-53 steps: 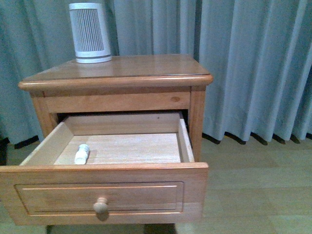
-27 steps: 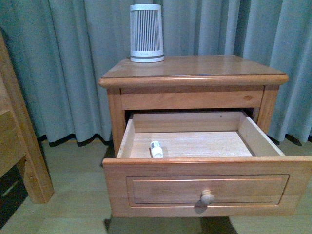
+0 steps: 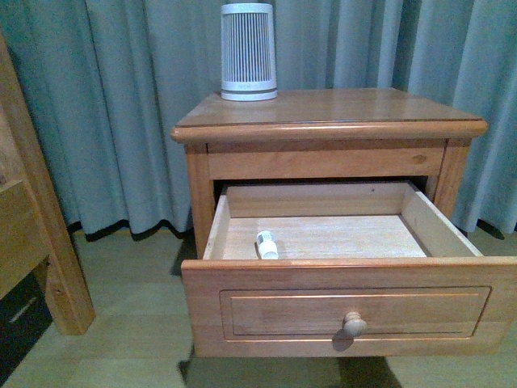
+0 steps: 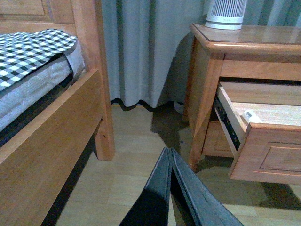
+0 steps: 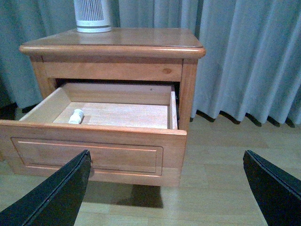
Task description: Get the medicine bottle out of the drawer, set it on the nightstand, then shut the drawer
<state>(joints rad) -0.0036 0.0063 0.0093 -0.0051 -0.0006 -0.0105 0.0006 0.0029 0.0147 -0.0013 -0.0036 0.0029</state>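
Observation:
The nightstand stands before grey curtains, its drawer pulled wide open. The tiny white medicine bottle lies on its side on the drawer floor near the left wall; it also shows in the right wrist view and the left wrist view. No gripper shows in the front view. My left gripper is shut and empty, low over the floor left of the nightstand. My right gripper is open wide and empty, in front of the drawer front.
A tall white ribbed appliance stands at the back left of the nightstand top. A wooden bed frame with a checked cover stands to the left, its post close by. Wooden floor lies all round.
The front view has swung left and steadied: the nightstand now sits right of centre and the bed post has come into view. The bottle and drawer have not moved.

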